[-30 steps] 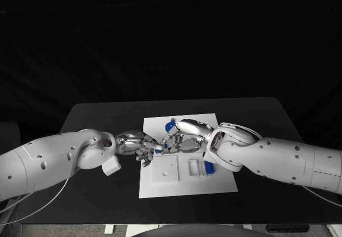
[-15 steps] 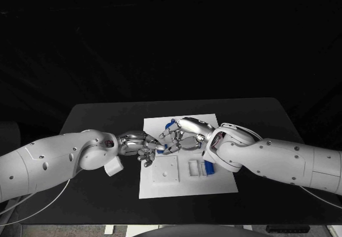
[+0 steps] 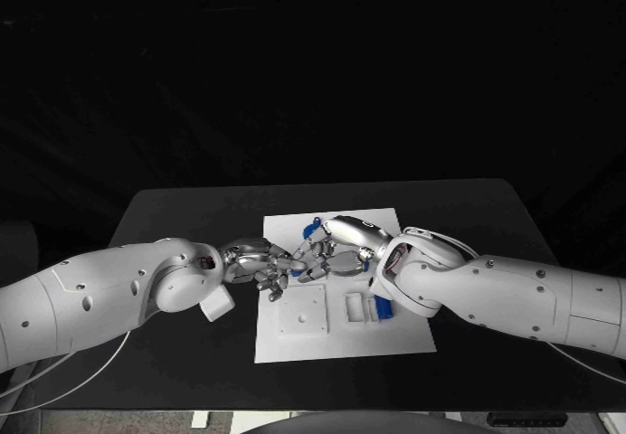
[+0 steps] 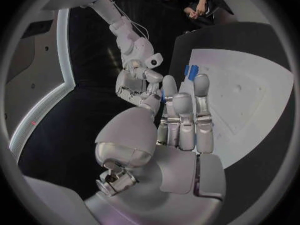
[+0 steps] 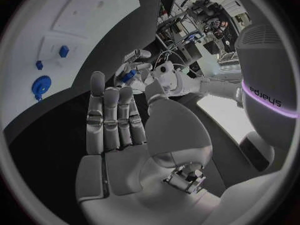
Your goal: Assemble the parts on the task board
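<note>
The white task board [image 3: 294,348] lies mid-table. My left hand [image 3: 259,265] hovers over its left edge and pinches a small blue part [image 5: 129,76] in its fingertips; the same blue part [image 4: 162,96] shows beside its thumb. My right hand [image 3: 342,246] faces it over the board's far half, nearly touching. Its fingers [image 5: 112,115] are straight, side by side, and hold nothing. A round blue part [image 3: 313,222] lies near the board's far edge. Another blue part [image 3: 383,309] stands at the board's right side.
A raised white square block [image 3: 303,310] and a slotted white block [image 3: 355,307] sit on the near half of the board. Two small blue pieces [image 5: 64,50] and a round blue one [image 5: 40,85] show on the board [image 5: 94,15]. Black table [image 3: 170,217] surrounds it.
My left hand has barely moved. The right hand has barely shifted.
</note>
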Robot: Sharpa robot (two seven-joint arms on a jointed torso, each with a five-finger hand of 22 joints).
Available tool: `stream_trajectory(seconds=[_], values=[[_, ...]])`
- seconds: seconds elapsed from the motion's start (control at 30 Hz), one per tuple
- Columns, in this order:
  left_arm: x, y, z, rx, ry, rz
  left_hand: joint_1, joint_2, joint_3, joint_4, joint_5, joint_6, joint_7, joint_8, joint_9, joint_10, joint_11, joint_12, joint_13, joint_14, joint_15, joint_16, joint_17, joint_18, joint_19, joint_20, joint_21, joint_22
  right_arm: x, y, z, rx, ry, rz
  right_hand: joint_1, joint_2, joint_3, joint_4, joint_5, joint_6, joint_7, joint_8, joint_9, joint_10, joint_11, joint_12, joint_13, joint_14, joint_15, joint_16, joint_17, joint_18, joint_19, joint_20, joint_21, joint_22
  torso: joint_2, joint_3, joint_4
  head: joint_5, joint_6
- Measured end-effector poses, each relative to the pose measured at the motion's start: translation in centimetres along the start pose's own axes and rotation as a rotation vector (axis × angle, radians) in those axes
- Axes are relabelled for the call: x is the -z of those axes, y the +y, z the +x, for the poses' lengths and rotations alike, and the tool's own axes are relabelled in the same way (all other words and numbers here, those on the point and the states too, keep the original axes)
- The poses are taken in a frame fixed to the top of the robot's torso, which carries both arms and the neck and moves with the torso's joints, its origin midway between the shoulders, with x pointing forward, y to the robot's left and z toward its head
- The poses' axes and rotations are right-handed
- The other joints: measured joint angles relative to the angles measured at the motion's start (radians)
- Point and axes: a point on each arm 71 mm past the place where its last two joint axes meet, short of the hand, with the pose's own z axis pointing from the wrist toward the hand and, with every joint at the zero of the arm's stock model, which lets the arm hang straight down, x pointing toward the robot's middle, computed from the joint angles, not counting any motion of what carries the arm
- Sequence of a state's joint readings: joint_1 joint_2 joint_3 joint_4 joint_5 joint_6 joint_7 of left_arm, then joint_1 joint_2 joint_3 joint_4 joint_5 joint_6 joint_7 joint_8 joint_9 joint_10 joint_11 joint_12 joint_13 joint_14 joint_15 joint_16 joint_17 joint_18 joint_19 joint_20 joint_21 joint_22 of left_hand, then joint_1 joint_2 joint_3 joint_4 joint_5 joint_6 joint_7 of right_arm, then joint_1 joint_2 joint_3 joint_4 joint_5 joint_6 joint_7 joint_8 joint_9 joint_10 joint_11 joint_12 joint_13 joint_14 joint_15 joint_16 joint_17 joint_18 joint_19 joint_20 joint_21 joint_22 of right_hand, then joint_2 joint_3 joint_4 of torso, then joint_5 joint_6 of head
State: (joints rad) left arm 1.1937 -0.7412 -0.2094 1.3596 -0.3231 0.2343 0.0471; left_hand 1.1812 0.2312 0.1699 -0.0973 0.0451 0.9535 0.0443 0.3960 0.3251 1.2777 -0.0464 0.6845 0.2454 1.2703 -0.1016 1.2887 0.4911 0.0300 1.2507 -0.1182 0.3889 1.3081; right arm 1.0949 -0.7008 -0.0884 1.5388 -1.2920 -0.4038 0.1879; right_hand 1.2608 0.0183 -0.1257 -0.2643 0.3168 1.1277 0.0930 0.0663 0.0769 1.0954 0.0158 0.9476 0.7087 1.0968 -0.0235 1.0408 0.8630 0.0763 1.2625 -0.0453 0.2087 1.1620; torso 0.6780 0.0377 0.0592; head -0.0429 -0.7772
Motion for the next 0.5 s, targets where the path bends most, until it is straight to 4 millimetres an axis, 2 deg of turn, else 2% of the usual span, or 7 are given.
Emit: stream_trajectory(seconds=[0.27, 0.5], values=[[-0.13, 0.11, 0.08, 0.031, -0.037, -0.023, -0.005, -0.008, 0.004, -0.004, 0.0, 0.0, 0.0, 0.017, 0.0, 0.0, 0.0, 0.0, 0.0, 0.0, 0.0, 0.0, 0.002, 0.0, 0.0, 0.0, 0.004, 0.0, 0.05, -0.15, -0.13, 0.005, -0.023, 0.008, 0.016, 0.016, 0.022, -0.019, -0.009, 0.07, -0.025, -0.006, 0.038, 0.011, -0.018, 0.005, 0.009, 0.013, -0.012, 0.011, 0.004, 0.0, 0.012, -0.012, 0.017, 0.023, 0.0, 0.0002, -0.0002, -0.001, 0.0], [-0.19, 0.17, 0.2, 0.055, -0.05, -0.036, -0.011, -0.013, 0.006, -0.006, 0.0, 0.0, 0.0, 0.04, 0.0, 0.003, 0.003, 0.0, 0.0, 0.0, 0.0, 0.0, 0.004, 0.0, 0.0, 0.0, 0.004, 0.0, 0.0, -0.24, -0.08, 0.011, -0.031, 0.014, 0.016, 0.016, 0.047, -0.019, -0.011, 0.071, -0.025, -0.006, 0.053, 0.01, -0.018, 0.005, 0.012, 0.013, -0.012, 0.011, 0.005, 0.0, 0.012, -0.012, 0.018, 0.039, 0.0, -0.0001, -0.0002, -0.001, 0.0]])
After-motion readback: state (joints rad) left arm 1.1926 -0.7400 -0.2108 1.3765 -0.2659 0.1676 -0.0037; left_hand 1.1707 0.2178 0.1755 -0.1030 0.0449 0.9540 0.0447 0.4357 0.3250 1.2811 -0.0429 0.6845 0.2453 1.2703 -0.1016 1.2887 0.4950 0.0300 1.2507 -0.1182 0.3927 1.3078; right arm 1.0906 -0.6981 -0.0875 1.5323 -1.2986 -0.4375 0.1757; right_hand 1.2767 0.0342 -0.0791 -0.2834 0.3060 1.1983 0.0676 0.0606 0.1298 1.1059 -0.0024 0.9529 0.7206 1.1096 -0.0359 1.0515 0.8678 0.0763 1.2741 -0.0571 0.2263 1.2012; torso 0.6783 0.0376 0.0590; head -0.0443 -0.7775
